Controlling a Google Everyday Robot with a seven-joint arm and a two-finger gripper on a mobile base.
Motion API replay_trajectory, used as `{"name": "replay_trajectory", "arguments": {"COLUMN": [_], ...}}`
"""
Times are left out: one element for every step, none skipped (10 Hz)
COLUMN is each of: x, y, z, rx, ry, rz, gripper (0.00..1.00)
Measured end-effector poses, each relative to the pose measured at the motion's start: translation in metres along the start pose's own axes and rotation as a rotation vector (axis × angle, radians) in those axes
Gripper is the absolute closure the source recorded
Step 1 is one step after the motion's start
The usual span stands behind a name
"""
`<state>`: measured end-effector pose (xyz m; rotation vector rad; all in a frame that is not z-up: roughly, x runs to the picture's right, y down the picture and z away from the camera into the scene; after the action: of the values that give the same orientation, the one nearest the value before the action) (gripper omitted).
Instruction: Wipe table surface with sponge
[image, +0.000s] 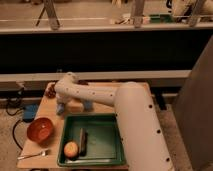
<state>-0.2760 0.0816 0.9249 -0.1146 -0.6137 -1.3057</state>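
Reaching out low over the table surface (49, 114), the arm is holding the gripper (74, 105) just above the wood; whether it is open or closed cannot be told. A tan block (75, 105) is sitting right at the gripper. Nearer than the gripper, a green tray (90, 118) is lying, and an orange bowl (40, 129) is sitting off to its side.

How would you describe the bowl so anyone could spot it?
Find the light wooden table, then the green tray on it. Left of the tray, nearer than the gripper at the back, sits the bowl: the only open, orange-red dish.
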Motion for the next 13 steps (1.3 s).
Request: {"name": "replay_trajectory", "arguments": {"x": [0.001,0.002,0.003,0.006,0.010,0.013,0.016,0.017,0.017,0.016,0.011,0.008,0.004], "y": [-0.001,-0.002,-0.002,-0.001,-0.002,-0.004,-0.007,-0.012,-0.020,-0.030,-0.044,-0.049,-0.053], "z": [0.005,0.008,0.011,0.012,0.015,0.018,0.022,0.024,0.028,0.032,0.036,0.037,0.035], "rx": [0.002,0.006,0.011,0.016,0.022,0.032,0.042,0.051,0.063,0.076,0.097,0.109,0.125], "ry": [0.008,0.011,0.016,0.020,0.023,0.024,0.022,0.020,0.017,0.013,0.004,-0.003,-0.009], "rz": [-0.017,-0.026,-0.036,-0.038,-0.045,-0.053,-0.062,-0.070,-0.089,-0.110,-0.137,-0.155,-0.176], "gripper": [1.00,1.00,1.00,1.00,1.00,1.00,1.00,1.00,1.00,1.00,1.00,1.00,1.00]}}
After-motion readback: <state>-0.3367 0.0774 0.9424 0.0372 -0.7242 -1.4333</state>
